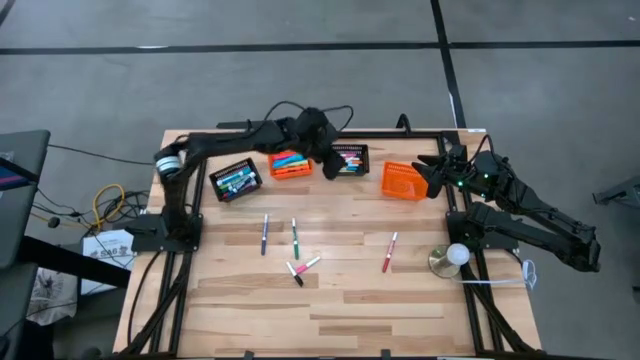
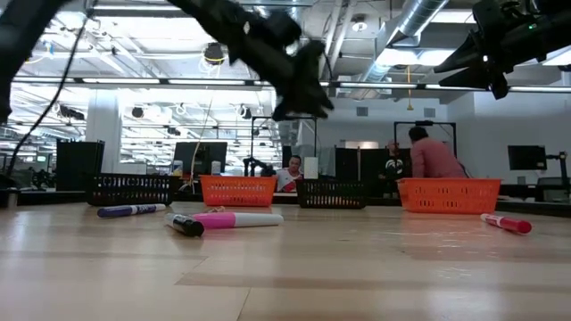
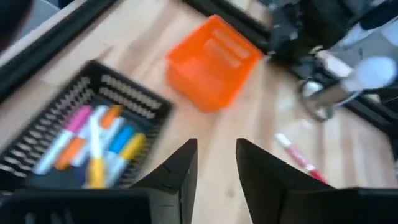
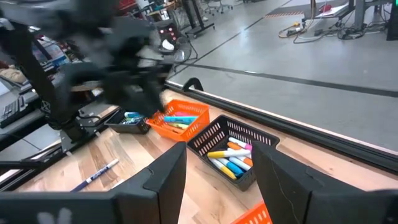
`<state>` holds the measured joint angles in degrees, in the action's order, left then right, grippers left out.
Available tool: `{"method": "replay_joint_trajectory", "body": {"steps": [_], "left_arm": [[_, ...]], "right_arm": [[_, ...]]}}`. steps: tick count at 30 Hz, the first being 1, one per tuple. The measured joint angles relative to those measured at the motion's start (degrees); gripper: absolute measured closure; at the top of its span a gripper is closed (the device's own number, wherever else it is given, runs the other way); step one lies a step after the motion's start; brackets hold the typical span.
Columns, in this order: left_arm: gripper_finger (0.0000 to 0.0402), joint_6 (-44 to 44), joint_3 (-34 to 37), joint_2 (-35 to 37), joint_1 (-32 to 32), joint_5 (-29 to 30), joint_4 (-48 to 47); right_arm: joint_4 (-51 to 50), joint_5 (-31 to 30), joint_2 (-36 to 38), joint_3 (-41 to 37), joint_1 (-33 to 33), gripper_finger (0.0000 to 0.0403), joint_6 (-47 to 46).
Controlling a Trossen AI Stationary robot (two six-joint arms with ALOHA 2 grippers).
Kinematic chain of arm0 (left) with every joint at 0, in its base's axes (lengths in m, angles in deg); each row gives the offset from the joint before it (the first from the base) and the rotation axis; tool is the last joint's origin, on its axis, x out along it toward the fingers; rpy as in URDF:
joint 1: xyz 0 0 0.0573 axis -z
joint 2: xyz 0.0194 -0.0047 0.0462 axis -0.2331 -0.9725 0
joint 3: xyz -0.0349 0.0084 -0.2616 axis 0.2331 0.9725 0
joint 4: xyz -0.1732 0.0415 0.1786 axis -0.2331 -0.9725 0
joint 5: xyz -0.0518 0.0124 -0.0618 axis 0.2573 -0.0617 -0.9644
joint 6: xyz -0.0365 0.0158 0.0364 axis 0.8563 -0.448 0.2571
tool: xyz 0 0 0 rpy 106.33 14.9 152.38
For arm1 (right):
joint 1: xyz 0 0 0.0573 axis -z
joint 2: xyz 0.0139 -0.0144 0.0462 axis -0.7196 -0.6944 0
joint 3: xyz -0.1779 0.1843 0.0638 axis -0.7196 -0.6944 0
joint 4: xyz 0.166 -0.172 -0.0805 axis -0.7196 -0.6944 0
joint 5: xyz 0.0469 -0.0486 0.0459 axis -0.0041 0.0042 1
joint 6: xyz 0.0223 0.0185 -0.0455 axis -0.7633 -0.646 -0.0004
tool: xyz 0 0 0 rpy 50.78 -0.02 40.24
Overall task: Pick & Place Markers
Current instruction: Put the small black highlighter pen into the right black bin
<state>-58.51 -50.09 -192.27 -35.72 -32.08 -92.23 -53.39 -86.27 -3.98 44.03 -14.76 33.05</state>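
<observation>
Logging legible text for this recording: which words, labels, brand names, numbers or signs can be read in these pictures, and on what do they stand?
None can be read.
The markers lying on the table: any print on the barrels is too small to read.
The markers in the black basket: blurred, nothing legible.
The orange basket: no label shows.
Screens in the room beyond the table, low view: too small and dark to read.

Workshop room with a grey floor

The grey concrete floor [image 1: 300, 70] has dark lines across it. Beyond the wooden table [image 1: 330, 310], silver ceiling ducts [image 2: 419, 22] and bright lamps are visible, and a person [image 2: 433, 159] stands near dark monitors [image 2: 201, 158].
</observation>
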Motion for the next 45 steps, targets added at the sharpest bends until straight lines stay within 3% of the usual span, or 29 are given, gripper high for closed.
{"method": "replay_joint_trajectory", "body": {"steps": [6, 13, 26, 45], "left_arm": [[0.0293, 8.87, 7.91, 10.01, 10.85, 13.51, 0.05], [0.0293, 11.40, 16.26, 15.90, 22.49, 25.32, -0.06], [0.0293, 33.81, 24.13, 16.98, 32.38, 25.71, 0.00], [0.0293, 76.89, 24.61, 16.97, 41.68, 25.71, 0.01]], "right_arm": [[0.00, 0.00, -0.02, -0.01, 0.01, 0.0232, 0.00], [0.02, 0.02, 0.00, -0.01, 0.01, 0.0229, 0.02], [0.04, 0.00, -0.02, 0.01, -0.01, 0.0229, 0.40], [0.03, 0.00, -0.01, 0.01, -0.01, 0.0232, 0.50]]}}
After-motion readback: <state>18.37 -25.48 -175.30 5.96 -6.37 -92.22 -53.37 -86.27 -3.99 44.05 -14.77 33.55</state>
